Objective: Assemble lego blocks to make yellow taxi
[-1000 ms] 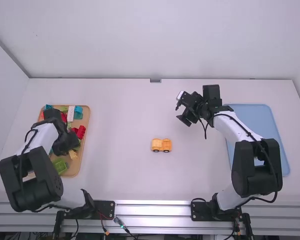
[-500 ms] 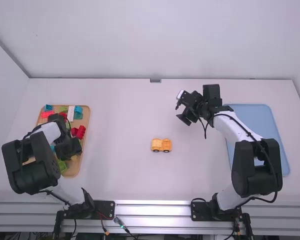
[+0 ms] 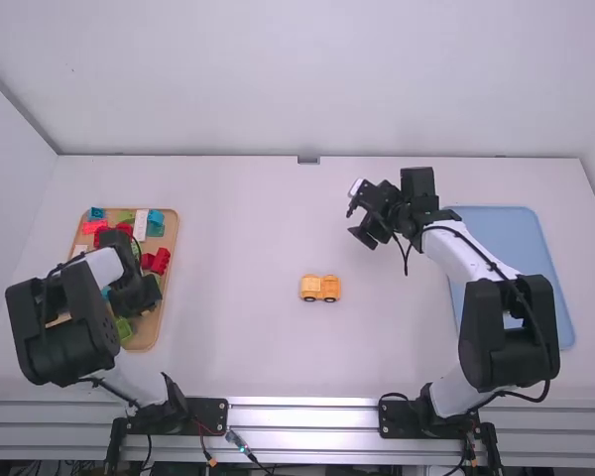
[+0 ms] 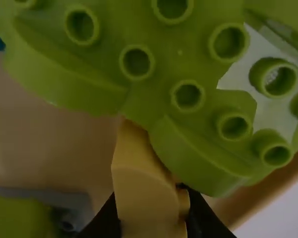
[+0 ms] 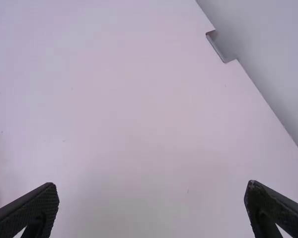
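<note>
We have the part-built taxi upright near the middle of the worktop, and expect it to be light, stiff and a bit slippery, best held low by its sides. Near the right edge of the wooden tray, our left gripper pinches a yellow block against a green block; our right gripper stands wide, holding nothing.

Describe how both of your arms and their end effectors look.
The left arm and right arm look alike: smooth white links, chunky black joint housings with rounded corners, and thin black cables along the outside. The left end effector and right end effector are black, each two-fingered; the right one's fingers taper and look finely textured.
</note>
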